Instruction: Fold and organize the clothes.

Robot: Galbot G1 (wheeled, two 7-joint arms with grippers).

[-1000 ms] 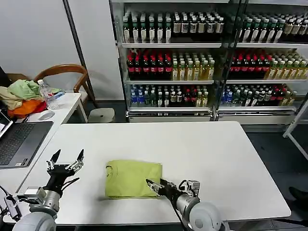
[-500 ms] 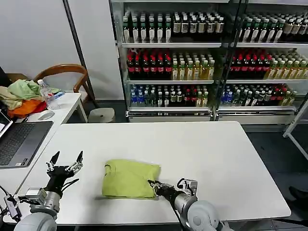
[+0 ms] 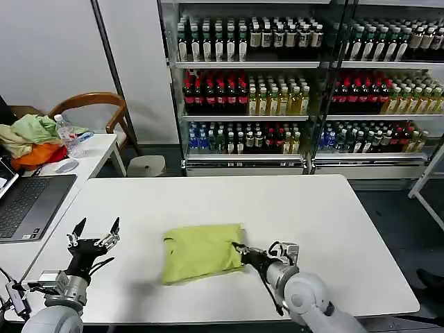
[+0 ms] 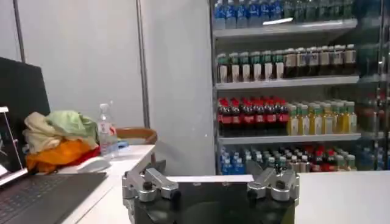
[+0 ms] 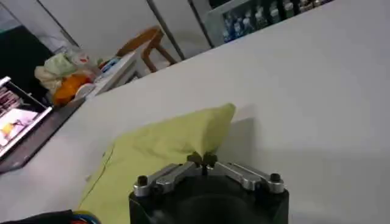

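The clothes are one folded lime T-shirt (image 3: 201, 251) lying on the white table (image 3: 312, 215), near its front edge and slightly askew. My right gripper (image 3: 243, 250) is shut on the shirt's right edge, low over the table. In the right wrist view the shirt (image 5: 164, 146) stretches away from the pinched fingertips of the right gripper (image 5: 202, 159). My left gripper (image 3: 97, 226) hangs open above the table's front left, a hand's width left of the shirt, with nothing in it. In its own wrist view the left gripper (image 4: 210, 178) has its jaws spread wide.
A side desk at the left holds an open laptop (image 3: 28, 205), a heap of pale green and orange cloth (image 3: 31, 139) and a water bottle (image 3: 66, 132). A wooden chair (image 3: 94, 104) and shelves of drink bottles (image 3: 277, 90) stand behind the table.
The right gripper has pulled the shirt to the right and a little farther back, turning it slightly. The left arm has stayed where it was.
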